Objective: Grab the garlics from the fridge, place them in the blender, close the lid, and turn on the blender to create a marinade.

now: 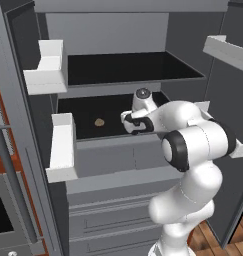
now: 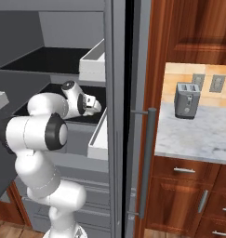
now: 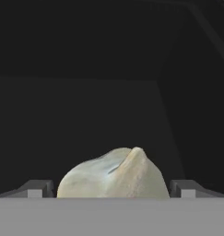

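Here, hand view: one garlic bulb [image 3: 114,175], whitish-tan and lumpy with a raised point, is lying between the wide-open fingertips [image 3: 36,189], ungripped. Left base view: another garlic [image 1: 99,122] is sitting on the fridge's [image 1: 118,32] lower dark shelf, at nine o'clock of the gripper [image 1: 128,122]. No lettering is showing.

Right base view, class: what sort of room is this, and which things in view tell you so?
Most likely a home kitchen. An open fridge with dark shelves stands beside wooden cabinets, and a toaster sits on the marble counter below wall sockets.
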Available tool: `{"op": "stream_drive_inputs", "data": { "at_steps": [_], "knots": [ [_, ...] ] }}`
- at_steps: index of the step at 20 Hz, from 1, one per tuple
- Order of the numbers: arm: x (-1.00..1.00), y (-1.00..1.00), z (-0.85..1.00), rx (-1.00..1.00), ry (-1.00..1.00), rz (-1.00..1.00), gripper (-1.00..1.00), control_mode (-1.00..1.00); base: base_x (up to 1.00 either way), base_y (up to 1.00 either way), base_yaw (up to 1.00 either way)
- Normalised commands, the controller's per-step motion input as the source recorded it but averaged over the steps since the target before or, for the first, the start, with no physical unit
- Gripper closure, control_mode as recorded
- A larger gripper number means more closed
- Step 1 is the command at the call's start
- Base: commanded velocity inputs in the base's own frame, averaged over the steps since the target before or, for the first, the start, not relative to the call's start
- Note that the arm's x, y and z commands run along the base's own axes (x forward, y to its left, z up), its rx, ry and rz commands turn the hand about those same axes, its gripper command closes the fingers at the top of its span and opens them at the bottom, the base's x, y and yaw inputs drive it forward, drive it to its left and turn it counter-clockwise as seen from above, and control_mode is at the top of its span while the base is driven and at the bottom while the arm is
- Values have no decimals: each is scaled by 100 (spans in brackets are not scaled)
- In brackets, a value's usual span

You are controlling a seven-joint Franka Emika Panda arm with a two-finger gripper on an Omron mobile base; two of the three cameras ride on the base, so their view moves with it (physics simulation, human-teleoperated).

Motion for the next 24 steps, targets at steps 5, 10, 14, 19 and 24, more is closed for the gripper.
{"op": "stream_drive_inputs", "data": {
  "at_steps": [5,10,14,19,24],
  "knots": [
    [0,0,-32,-4,0,0,100,-100,0,0,0],
    [0,0,-37,-4,0,0,100,-100,0,0,0],
    [-46,0,4,0,-11,0,100,-100,0,0,0],
    [-98,2,58,3,-13,0,100,-100,0,0,0],
    [-88,6,97,4,-3,0,100,-100,0,0,0]
  ]
}}
